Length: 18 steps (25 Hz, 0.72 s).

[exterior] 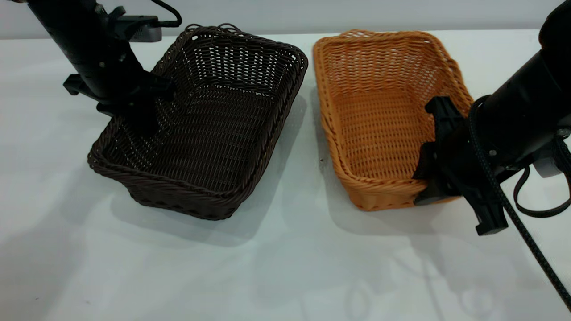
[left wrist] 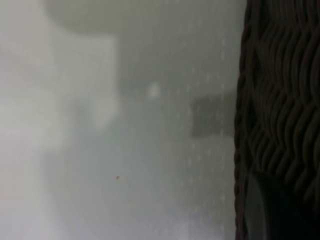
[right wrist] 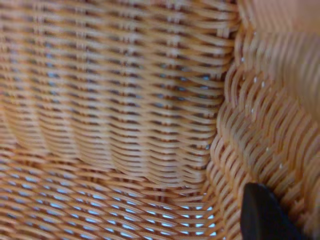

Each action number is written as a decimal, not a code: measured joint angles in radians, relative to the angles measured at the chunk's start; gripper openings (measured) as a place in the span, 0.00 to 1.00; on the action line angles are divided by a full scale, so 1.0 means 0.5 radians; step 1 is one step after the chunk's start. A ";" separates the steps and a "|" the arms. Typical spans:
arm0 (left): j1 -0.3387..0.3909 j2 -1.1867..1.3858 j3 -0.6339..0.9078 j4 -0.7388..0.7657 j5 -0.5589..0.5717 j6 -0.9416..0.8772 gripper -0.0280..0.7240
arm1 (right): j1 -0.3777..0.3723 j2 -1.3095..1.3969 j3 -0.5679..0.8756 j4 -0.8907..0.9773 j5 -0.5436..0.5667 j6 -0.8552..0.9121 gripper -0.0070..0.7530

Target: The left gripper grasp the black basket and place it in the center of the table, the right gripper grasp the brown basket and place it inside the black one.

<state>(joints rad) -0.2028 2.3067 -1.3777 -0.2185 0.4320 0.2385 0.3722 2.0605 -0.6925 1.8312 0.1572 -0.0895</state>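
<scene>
Black basket (exterior: 209, 129) sits on the white table (exterior: 285, 267), left of centre, seen from the exterior camera. The brown basket (exterior: 383, 116) stands just to its right, the two apart with a strip of table between them. The left gripper (exterior: 142, 116) is down at the black basket's left wall, appearing to straddle the rim; whether it is clenched cannot be told. The right gripper (exterior: 435, 174) is at the brown basket's near right corner, its grip equally unclear.

From the left wrist camera, the black basket's (left wrist: 280, 115) braided rim and wall fill one side, with one dark finger (left wrist: 260, 210) against the weave and bare table (left wrist: 125, 150) beside it.

From the right wrist camera, the brown basket's (right wrist: 125, 110) inner wall and rim sit very close, one black fingertip (right wrist: 262, 212) resting at the rim.
</scene>
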 joint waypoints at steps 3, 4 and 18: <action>0.000 0.000 0.000 0.000 0.000 0.073 0.13 | -0.051 -0.031 -0.012 -0.007 0.002 -0.061 0.10; 0.000 0.000 0.000 0.000 -0.002 0.108 0.13 | -0.086 -0.053 -0.023 -0.012 0.002 -0.119 0.10; -0.100 0.000 0.000 -0.034 -0.110 1.270 0.13 | -0.950 -0.247 -0.398 -0.779 0.953 -0.761 0.10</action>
<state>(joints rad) -0.2530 2.3067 -1.3777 -0.2355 0.3769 0.8734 -0.1029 1.9368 -0.8914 1.4417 0.6335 -0.4698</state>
